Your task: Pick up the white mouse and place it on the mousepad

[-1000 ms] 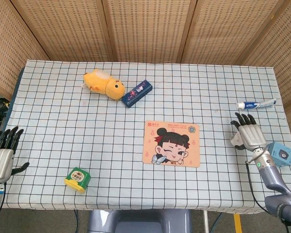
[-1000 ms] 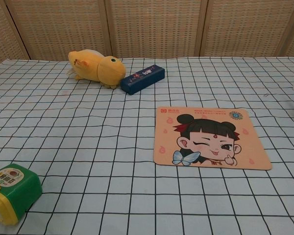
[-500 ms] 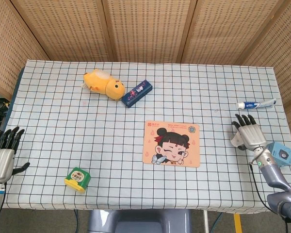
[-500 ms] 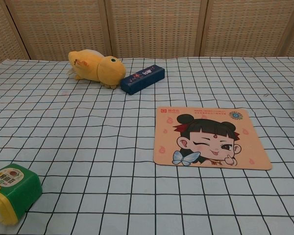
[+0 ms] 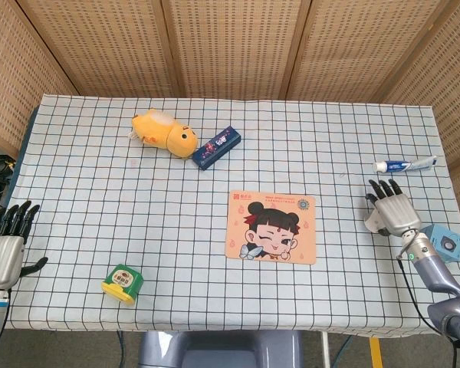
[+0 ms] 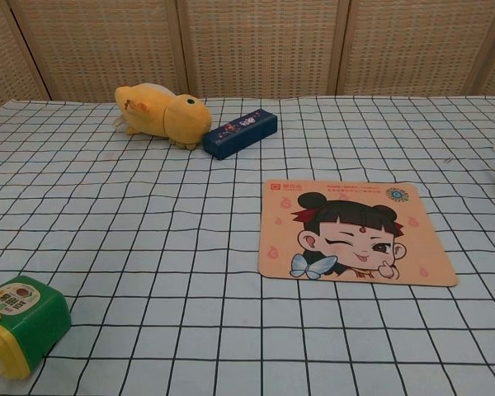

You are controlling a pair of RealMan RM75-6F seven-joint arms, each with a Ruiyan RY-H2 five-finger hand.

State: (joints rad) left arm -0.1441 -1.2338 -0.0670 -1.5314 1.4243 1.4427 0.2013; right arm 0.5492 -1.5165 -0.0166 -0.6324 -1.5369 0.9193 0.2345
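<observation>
Checked tablecloth [image 5: 100, 192] | right hand [image 5: 392, 212] hovering, fingers spread, holding nothing | left hand [image 5: 4, 245] likewise | white mouse partly showing under right hand | risk: grabbing toothpaste tube [image 5: 402, 164] instead, missing peach cartoon mousepad [image 5: 271, 227].

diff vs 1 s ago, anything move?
Barely. The right hand edged slightly toward the far side of the table, fingers apart, holding nothing. The left hand, cartoon-print mousepad, yellow plush toy and green-and-yellow container stayed put.
</observation>
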